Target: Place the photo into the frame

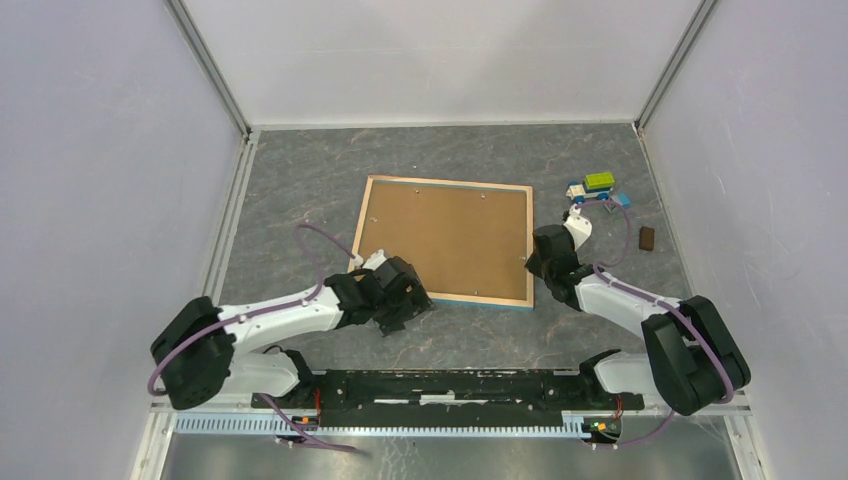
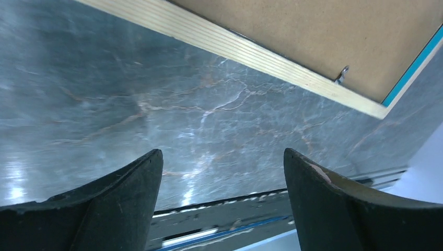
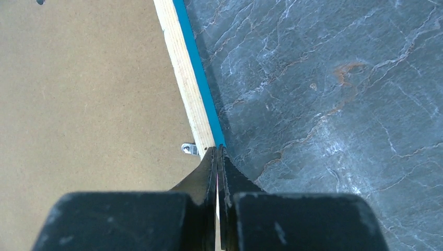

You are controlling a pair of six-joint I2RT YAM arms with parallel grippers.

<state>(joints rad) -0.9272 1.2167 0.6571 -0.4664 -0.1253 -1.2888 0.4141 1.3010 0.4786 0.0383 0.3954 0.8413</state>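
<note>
Frame (image 1: 450,183) flat on the table (image 1: 300,180), mid-table, back up: pale wood rim, blue edge along the near and right sides, brown backing (image 1: 447,238) filling the rim. Photo out of sight; cannot tell whether under the backing. Left hand (image 2: 222,157) spread wide, holding nothing, low over bare table just off the frame's near left corner, rim close ahead of the fingers. Right hand (image 3: 217,151) pinched fully together, tips at the frame's right rim toward its near end, just beside a small metal tab (image 3: 189,148) on the backing; contact not clear. Well apart at the far right: toy truck (image 1: 592,188) of blue, white and green bricks, and a small brown block (image 1: 647,237). Any lettering on these too small to tell.
</note>
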